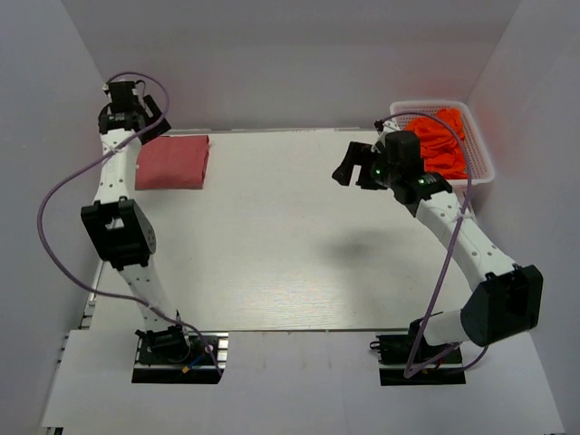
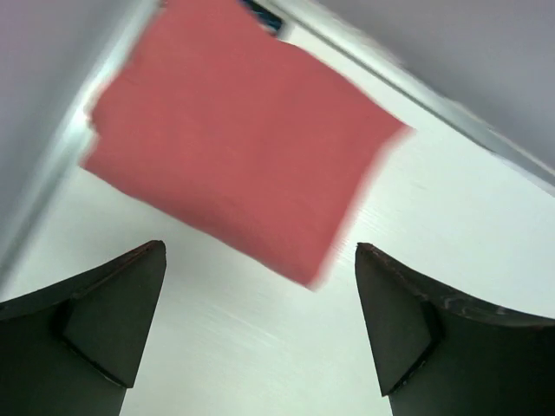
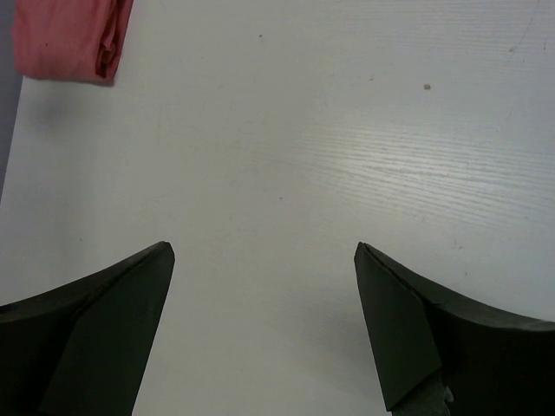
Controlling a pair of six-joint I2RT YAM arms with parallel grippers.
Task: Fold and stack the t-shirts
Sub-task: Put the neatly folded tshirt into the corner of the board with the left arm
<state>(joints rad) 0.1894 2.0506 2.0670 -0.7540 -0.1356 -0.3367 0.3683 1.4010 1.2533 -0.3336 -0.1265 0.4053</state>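
A rose-red t-shirt (image 1: 172,161) lies folded into a neat rectangle at the table's far left; it also shows in the left wrist view (image 2: 234,147) and at the corner of the right wrist view (image 3: 69,36). My left gripper (image 1: 143,116) hangs just past its far left corner, open and empty (image 2: 260,260). Orange t-shirts (image 1: 439,140) sit crumpled in a white basket at the far right. My right gripper (image 1: 349,168) hovers left of that basket over bare table, open with nothing between its fingers (image 3: 264,256).
The white basket (image 1: 480,163) stands at the table's far right corner. Grey walls close in on the left, back and right. Both arm bases sit at the near edge, with purple cables looping beside each arm.
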